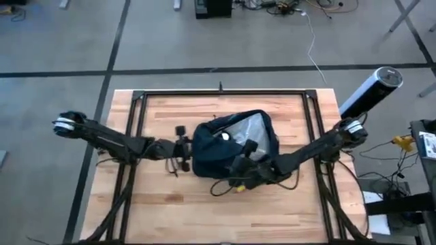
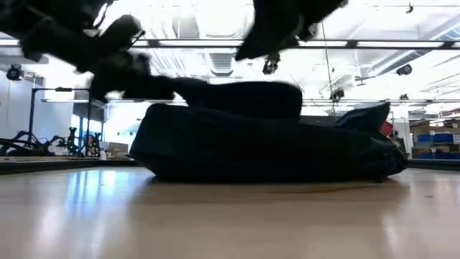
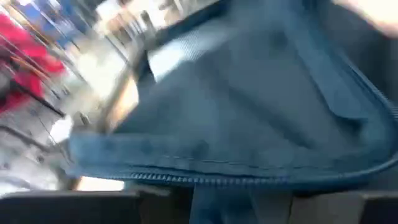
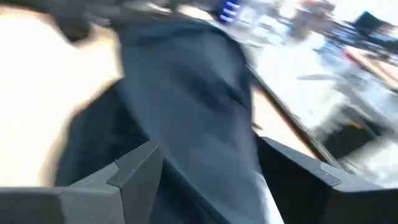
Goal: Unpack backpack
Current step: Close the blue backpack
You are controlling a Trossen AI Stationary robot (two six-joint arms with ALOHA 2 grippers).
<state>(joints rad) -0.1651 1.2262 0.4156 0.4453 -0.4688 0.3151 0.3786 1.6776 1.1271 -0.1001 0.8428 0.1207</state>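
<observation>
The dark navy backpack [image 1: 231,146] lies on its side in the middle of the wooden table, its mouth open and showing silvery-grey lining [image 1: 248,128]. Its underside rests on the tabletop [image 2: 251,155]. My left gripper [image 1: 182,150] is at the backpack's left end, shut on its fabric. My right gripper [image 1: 242,162] hovers over the near right part of the backpack, open, with a ridge of navy fabric [image 4: 205,124] running between its fingers; in the low view it stands above the bag [image 2: 280,32]. My left gripper holds the backpack by the navy fabric just beside a zipper edge [image 3: 236,180] at the bag's left end. It comes nearly level from the table's left. The fabric fills the space between the fingers. The bag's left end is drawn up a little [image 2: 169,88] while the rest lies on the table.
My right arm's black cable [image 1: 225,187] loops near the backpack's near side. A black frame [image 1: 136,102] runs around the tabletop. A dark cylinder [image 1: 371,92] stands off the table's far right corner. Bare wood lies along the near edge [image 1: 204,218].
</observation>
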